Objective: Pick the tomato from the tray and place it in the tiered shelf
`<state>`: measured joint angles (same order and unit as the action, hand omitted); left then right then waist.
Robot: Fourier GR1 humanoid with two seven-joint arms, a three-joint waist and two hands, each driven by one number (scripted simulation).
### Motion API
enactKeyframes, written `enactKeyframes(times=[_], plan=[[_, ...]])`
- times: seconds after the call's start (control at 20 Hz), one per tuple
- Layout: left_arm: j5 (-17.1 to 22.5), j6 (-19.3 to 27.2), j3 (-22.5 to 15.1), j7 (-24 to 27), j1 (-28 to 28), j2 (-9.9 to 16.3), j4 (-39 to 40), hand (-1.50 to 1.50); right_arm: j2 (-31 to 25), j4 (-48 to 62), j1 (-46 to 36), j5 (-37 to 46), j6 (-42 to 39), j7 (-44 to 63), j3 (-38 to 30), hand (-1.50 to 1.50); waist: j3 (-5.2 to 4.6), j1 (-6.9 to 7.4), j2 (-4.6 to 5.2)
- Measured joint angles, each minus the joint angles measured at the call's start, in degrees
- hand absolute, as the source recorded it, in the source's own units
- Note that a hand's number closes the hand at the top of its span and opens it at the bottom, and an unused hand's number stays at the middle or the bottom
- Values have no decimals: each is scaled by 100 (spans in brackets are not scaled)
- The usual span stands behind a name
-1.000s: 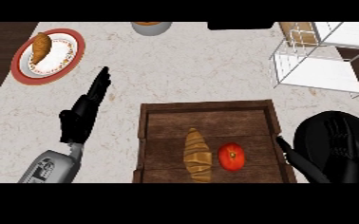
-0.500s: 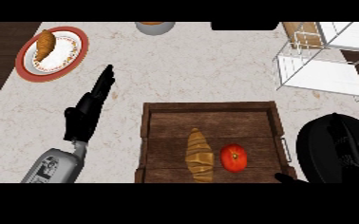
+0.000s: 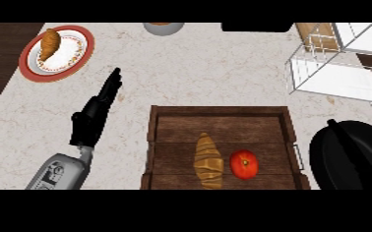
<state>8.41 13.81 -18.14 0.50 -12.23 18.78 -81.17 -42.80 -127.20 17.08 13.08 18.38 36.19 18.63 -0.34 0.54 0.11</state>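
Lying in the tray (image 3: 166,123), the tomato (image 3: 244,164) sits near the right hand (image 3: 341,155).

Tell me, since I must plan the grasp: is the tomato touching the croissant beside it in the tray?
Apart. The head view shows a thin strip of wooden tray floor between the tomato and the croissant.

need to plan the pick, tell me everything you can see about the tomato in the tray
The round, glossy red tomato has a small dark stem spot on top. It looks whole and rests on the floor of the brown wooden tray, in its lower right part. Just to its left lies a golden-brown croissant, close beside it; they do not touch. Neither robot hand touches it.
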Motion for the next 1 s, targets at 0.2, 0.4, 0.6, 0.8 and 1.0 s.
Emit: enactKeyframes(times=[0.2,0.4,0.6,0.8,1.0], plan=[[-31,-49,6,3,13,-12,-41,0,-257,-449,-482,461,-552,1456,353,-150,5,41,0],[-52,-95,81,-68,-17,-44,-69,0,59,-680,-1165,949,-980,2437,939,-150,13,38,-4],[-104,-165,190,4,-48,-134,93,0,613,-552,-1666,1421,-1196,2774,1391,-150,20,0,-8],[-231,-165,220,11,-8,-220,93,0,1105,-418,-1894,1935,-1376,2938,1707,-150,24,-25,-14],[-236,-265,322,12,-33,-240,145,0,1498,-315,-2025,2380,-1565,3075,1867,-150,26,-43,-17]])
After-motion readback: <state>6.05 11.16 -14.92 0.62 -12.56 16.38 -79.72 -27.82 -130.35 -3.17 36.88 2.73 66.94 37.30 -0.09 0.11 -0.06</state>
